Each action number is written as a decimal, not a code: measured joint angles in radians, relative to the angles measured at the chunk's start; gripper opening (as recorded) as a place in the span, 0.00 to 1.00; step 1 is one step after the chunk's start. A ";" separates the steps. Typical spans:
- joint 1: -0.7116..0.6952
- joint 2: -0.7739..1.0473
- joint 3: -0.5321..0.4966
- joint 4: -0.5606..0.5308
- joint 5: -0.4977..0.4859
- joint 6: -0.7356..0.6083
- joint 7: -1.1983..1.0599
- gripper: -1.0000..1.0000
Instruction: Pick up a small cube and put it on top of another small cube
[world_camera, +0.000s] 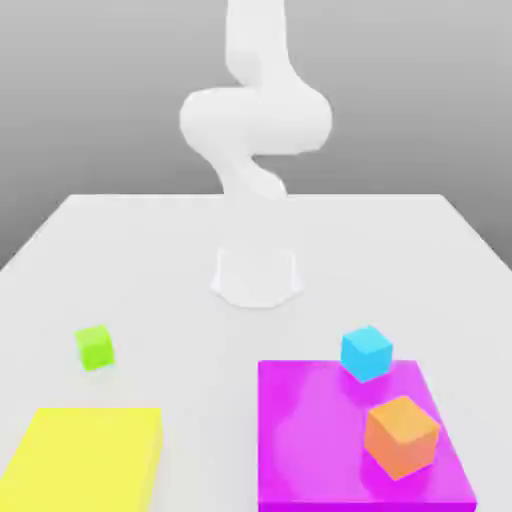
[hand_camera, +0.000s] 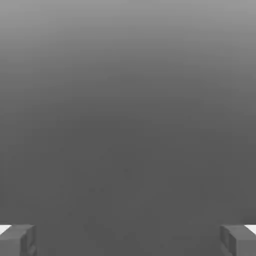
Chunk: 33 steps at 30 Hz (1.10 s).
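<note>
- I am looking at the arm (world_camera: 255, 120) standing folded over its base at the far middle of the table (world_camera: 180, 260), well apart from every cube, so the step in hand, as I judge it, is the reach toward the pick.
- I am seeing the gripper (hand_camera: 128, 240) in the hand view with its two fingertips (hand_camera: 17, 240) at opposite edges of the picture, spread wide, and nothing between them; it is holding nothing.
- I am picking out the cyan-blue cube (world_camera: 366, 352) toward the exterior view's right, sitting at the far edge of the magenta pad (world_camera: 310, 440), apart from the arm's base.
- I am noting the orange cube (world_camera: 401, 436) on the same pad, nearer the camera and just beside the cyan one; it is the larger of the two.
- I am also noting the lime-green cube (world_camera: 94, 347) on the exterior view's left, on bare table, with the yellow pad (world_camera: 85, 460) nearer the camera than it.
- I am planning to bring the hand over the cyan cube first, coming down from above so the fingers straddle two opposite faces squarely.
- I am minding the orange neighbour: I would turn the fingers so neither one descends on its side.
- I cannot tell for sure which cube is the stacking base.
</note>
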 joint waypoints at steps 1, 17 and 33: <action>-0.009 0.039 -0.009 0.007 0.001 0.008 0.007 0.50; -0.141 0.622 -0.158 0.111 0.066 0.123 0.077 0.50; -0.335 1.211 -0.221 0.218 0.212 0.239 0.089 0.50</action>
